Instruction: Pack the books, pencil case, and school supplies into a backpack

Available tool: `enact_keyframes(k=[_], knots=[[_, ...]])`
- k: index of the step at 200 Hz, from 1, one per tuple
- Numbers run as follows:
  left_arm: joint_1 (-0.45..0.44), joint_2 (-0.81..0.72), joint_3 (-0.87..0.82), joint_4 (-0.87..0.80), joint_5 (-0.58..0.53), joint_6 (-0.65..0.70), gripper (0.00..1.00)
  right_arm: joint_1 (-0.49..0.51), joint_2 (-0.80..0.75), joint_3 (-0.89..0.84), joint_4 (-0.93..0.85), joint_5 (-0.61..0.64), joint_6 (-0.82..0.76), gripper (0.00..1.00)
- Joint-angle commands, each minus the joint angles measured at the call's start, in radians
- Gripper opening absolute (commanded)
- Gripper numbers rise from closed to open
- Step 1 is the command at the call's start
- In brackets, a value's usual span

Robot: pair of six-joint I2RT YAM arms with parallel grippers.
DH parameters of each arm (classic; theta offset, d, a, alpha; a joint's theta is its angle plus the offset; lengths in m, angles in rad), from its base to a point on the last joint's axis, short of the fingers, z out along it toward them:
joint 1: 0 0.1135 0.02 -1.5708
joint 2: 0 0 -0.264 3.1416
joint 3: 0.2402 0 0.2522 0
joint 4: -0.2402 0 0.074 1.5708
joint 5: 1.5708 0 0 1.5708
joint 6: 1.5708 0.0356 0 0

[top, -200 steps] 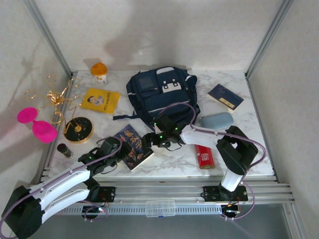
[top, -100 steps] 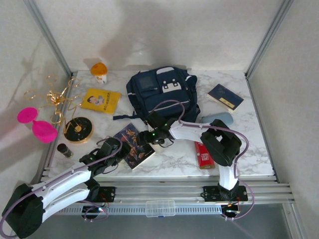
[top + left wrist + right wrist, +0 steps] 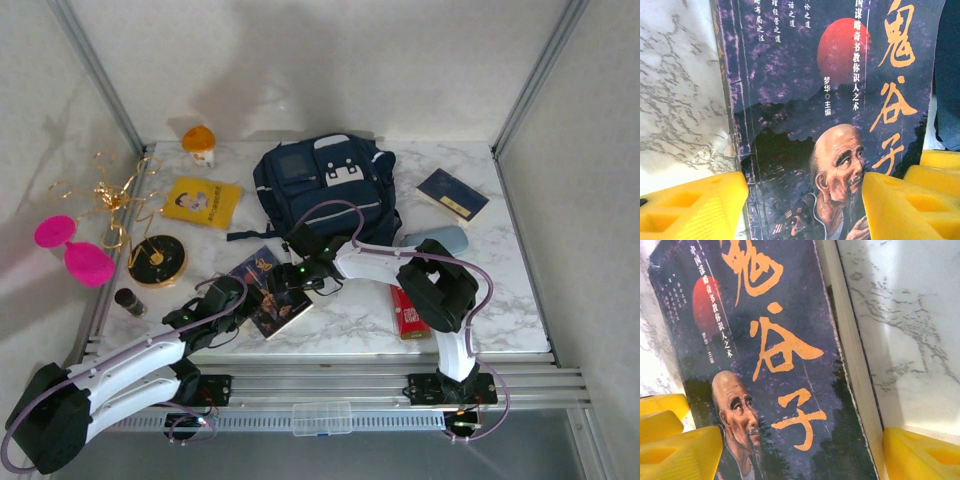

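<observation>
The dark book with a man's portrait (image 3: 283,312) lies flat near the table's front, left of centre. My left gripper (image 3: 250,299) hovers open over its near end, the fingers (image 3: 690,207) straddling the portrait (image 3: 840,160). My right gripper (image 3: 287,279) is open over the same book (image 3: 790,355), one fingertip (image 3: 922,452) beside its page edge. The navy backpack (image 3: 325,185) sits behind. The yellow book (image 3: 202,202) is at left and the navy book (image 3: 452,194) at back right. The pencil case (image 3: 447,238) is partly hidden by the right arm. The red box (image 3: 410,315) lies under that arm.
A black-and-gold disc (image 3: 157,260), a small dark cylinder (image 3: 128,300) and a gold chain (image 3: 105,195) crowd the left edge. Pink discs (image 3: 70,248) hang off the left side. An orange capped object (image 3: 199,143) stands at the back left. Bare marble (image 3: 350,320) lies right of the book.
My right arm has swung left, bringing its gripper over the dark book's far end and covering part of the pencil case. My left gripper's jaws have narrowed a little.
</observation>
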Motion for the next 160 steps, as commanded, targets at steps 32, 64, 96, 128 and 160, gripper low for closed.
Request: enact_keyframes(k=[32,64,96,128,160], knots=[[-0.008,0.014,-0.046,-0.051,-0.035,-0.069,0.63,0.01,-0.084,0.021,0.003,-0.15,-0.004,0.81],[-0.009,0.022,-0.049,-0.05,-0.035,-0.066,0.63,0.0,-0.116,-0.011,0.009,-0.186,-0.007,0.76],[-0.009,0.027,-0.048,-0.054,-0.038,-0.064,0.63,-0.02,-0.136,-0.043,-0.004,-0.187,0.003,0.66],[-0.009,0.025,-0.046,-0.055,-0.038,-0.067,0.63,-0.024,-0.127,-0.065,0.031,-0.245,0.017,0.47],[-0.009,0.016,-0.046,-0.058,-0.041,-0.071,0.63,-0.026,-0.135,-0.061,0.011,-0.214,0.009,0.29]])
